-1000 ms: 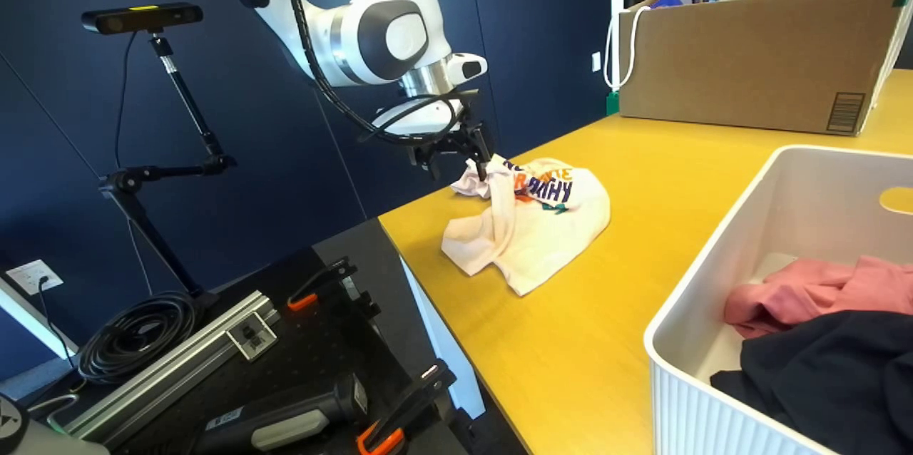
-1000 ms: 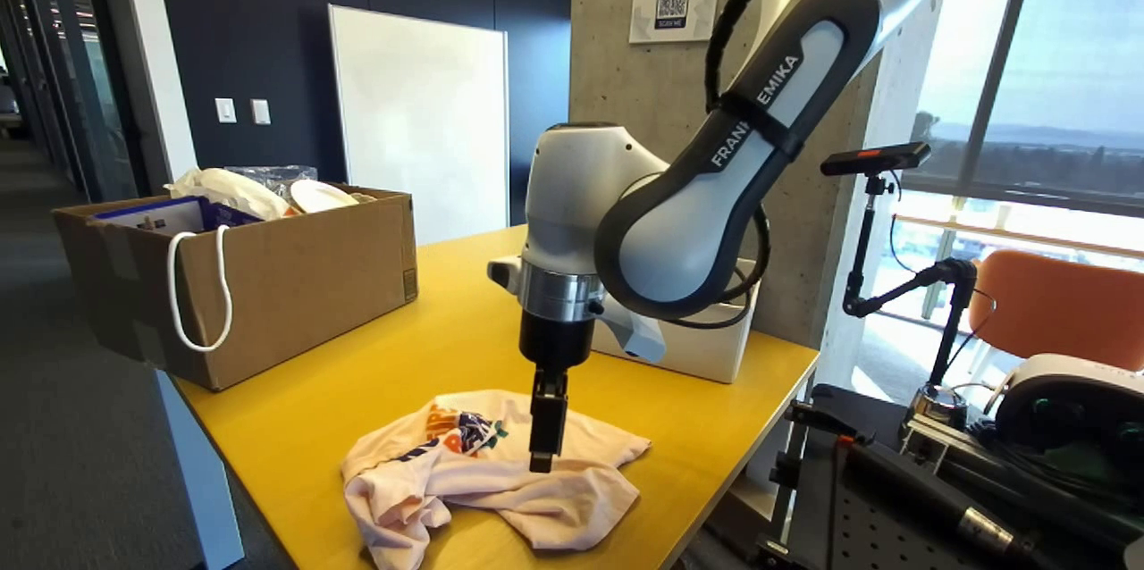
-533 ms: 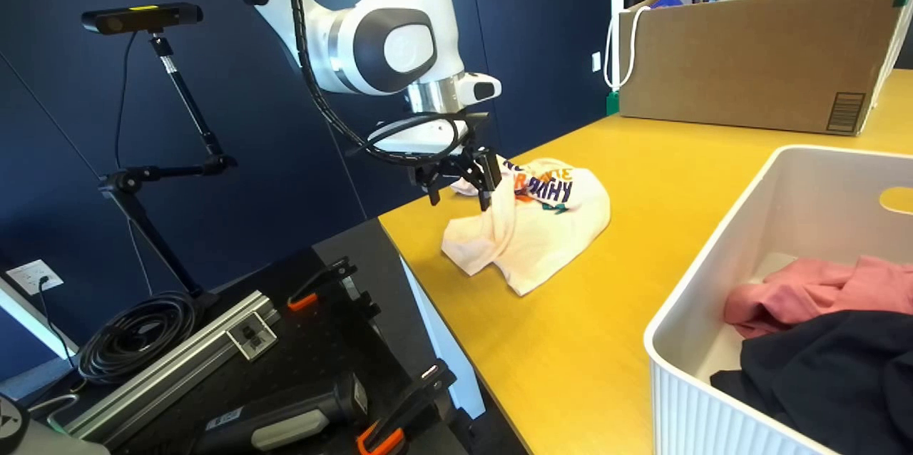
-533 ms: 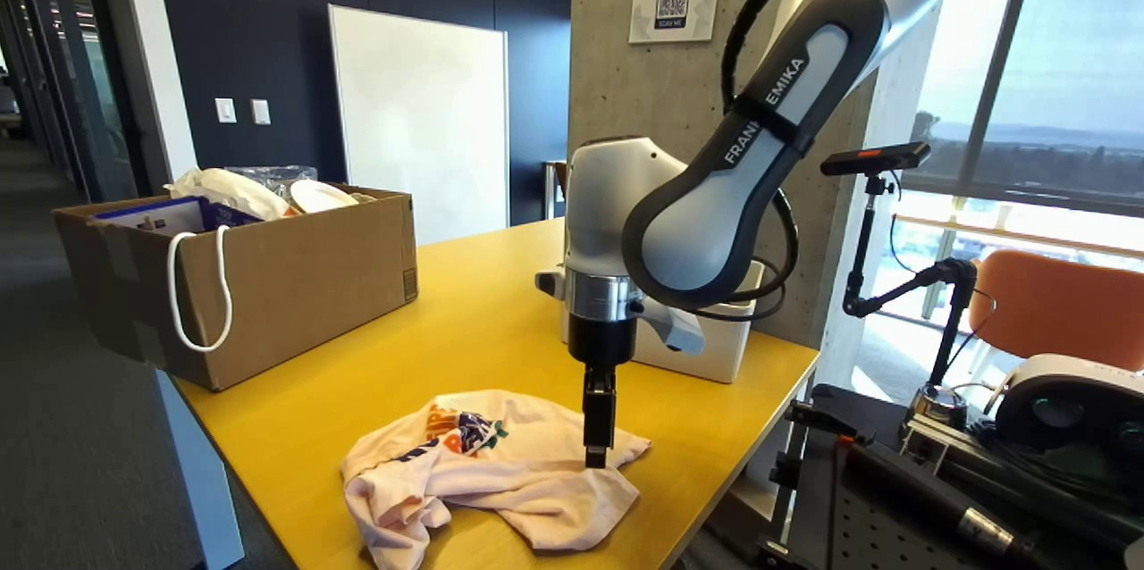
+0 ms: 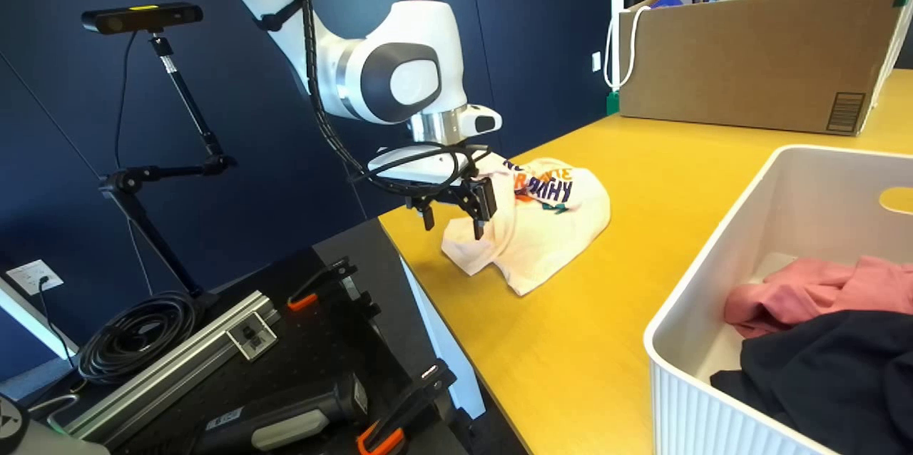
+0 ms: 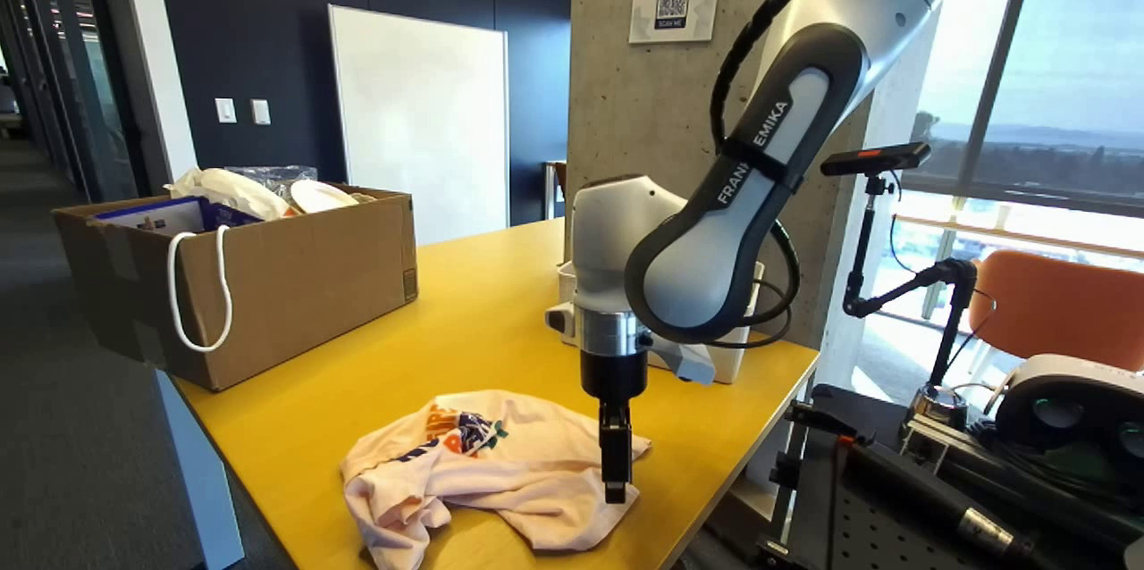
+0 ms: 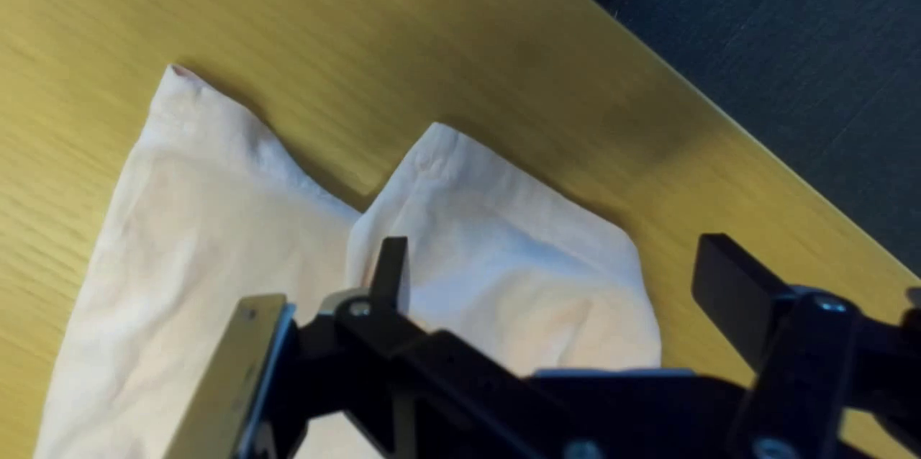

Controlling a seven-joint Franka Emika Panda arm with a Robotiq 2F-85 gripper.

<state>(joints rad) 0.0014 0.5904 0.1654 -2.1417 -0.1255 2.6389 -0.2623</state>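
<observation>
A pale pink shirt [image 5: 549, 244] with colourful lettering lies crumpled on the yellow table [image 5: 592, 355]. Just over its sleeve end, my gripper [image 5: 454, 228] points down with its fingers spread wide. In the wrist view the gripper [image 7: 554, 261] has one finger over the shirt [image 7: 496, 250] and the other over bare wood beside it, with a sleeve-like flap between them. Nothing is held. Seen edge-on in an exterior view, the gripper [image 6: 616, 491] overlaps the right end of the shirt [image 6: 527, 463]; whether the tips touch cloth I cannot tell.
A white bin [image 5: 713, 398] holds a pink cloth [image 5: 820, 291] and a dark cloth [image 5: 834, 376]. A full cardboard box [image 6: 313, 293] stands on the table. Close by the gripper runs the table edge, with a black cart [image 5: 299, 341] carrying clamps and a camera stand [image 5: 175, 77] beyond.
My gripper has come down towards the shirt and shifted from its middle to its sleeve end, near the table edge. Its fingers stay spread, and the shirt lies as before.
</observation>
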